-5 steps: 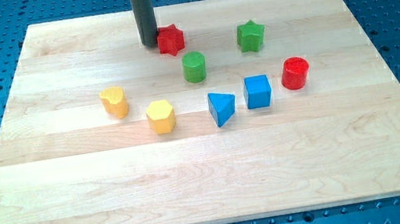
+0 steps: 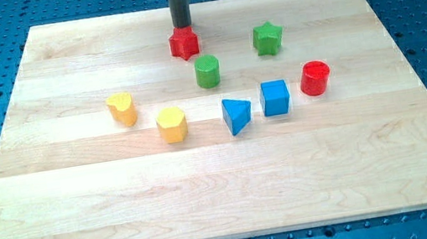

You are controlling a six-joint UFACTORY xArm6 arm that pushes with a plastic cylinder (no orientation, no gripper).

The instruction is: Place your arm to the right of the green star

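Near the view's top edge of the tabletop (image 2: 56, 202), my tip (image 2: 182, 28) stood just above the red star (image 2: 183, 43), touching it or very nearly so; the exact contact could not be resolved. No gripper was fitted: the arm ended in a plain rod, which could neither open nor close and held nothing.

Relative to my tip, the green star (image 2: 268, 38) lay toward the view's right and slightly lower, well apart. The green cylinder (image 2: 207, 71) sat below my tip, just past the red star. Further down and to the right were the blue triangular block (image 2: 237, 115), the blue cube (image 2: 275, 97) and the red cylinder (image 2: 315, 78). Two yellow blocks (image 2: 121, 109) (image 2: 172, 124) lay down and to the left.

The target position, right of the green star, was unoccupied.

Risks, as judged:
- A straight path rightward and downward would probably strike the green star and displace it.
- A downward move would push the red star into the green cylinder.
- Overshooting downward beyond the green star might disturb the red cylinder.
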